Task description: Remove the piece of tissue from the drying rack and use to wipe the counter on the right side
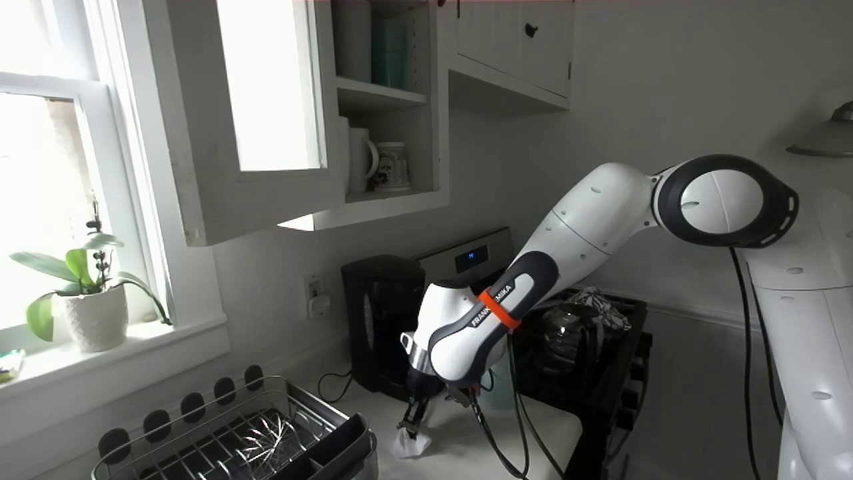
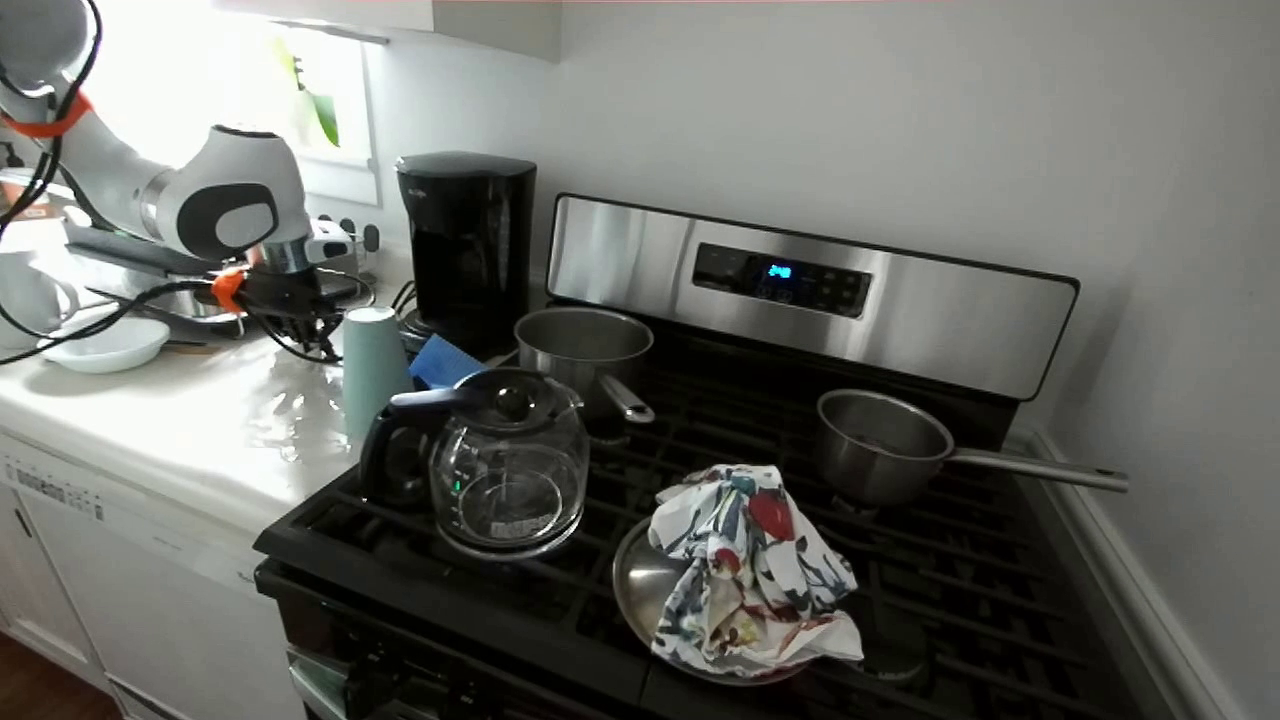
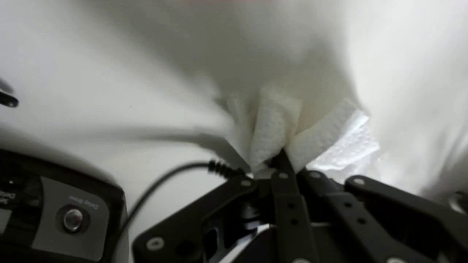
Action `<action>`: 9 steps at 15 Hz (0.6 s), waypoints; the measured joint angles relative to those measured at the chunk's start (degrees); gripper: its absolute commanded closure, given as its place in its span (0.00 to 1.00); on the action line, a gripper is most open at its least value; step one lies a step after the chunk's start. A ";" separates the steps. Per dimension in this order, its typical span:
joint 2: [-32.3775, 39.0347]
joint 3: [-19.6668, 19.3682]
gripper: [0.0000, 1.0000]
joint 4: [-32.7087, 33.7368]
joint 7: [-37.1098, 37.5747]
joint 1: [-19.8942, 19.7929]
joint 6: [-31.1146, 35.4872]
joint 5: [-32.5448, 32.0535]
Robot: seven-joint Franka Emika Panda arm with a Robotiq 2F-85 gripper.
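The piece of tissue (image 1: 411,445), white and crumpled, is pinched in my gripper (image 1: 413,430), which points down at the counter (image 1: 553,435). In the wrist view its folds (image 3: 272,126) fan out past the fingertips of my gripper (image 3: 292,164), whose jaws are shut on it. It hangs at the counter surface; whether it presses on it I cannot tell. To the gripper's left in an exterior view stands the drying rack (image 1: 318,405), with a wire whisk inside. In an exterior view the gripper (image 2: 318,345) is dark and the tissue cannot be made out.
Close beside the gripper are the black coffee maker (image 2: 465,240) and a pale blue cup (image 2: 372,385). The stove holds a glass carafe (image 2: 510,480), pots and a patterned cloth (image 2: 745,570). A white bowl (image 2: 105,345) sits on the counter. An open cupboard door (image 1: 266,200) hangs above.
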 measured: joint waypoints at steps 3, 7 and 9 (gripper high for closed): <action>-1.92 -0.42 1.00 -0.04 0.36 0.10 -8.64 -2.44; -3.85 0.51 1.00 -0.19 -0.29 0.35 -17.75 -2.45; -5.01 0.80 1.00 -0.84 -1.43 0.44 -21.29 -2.46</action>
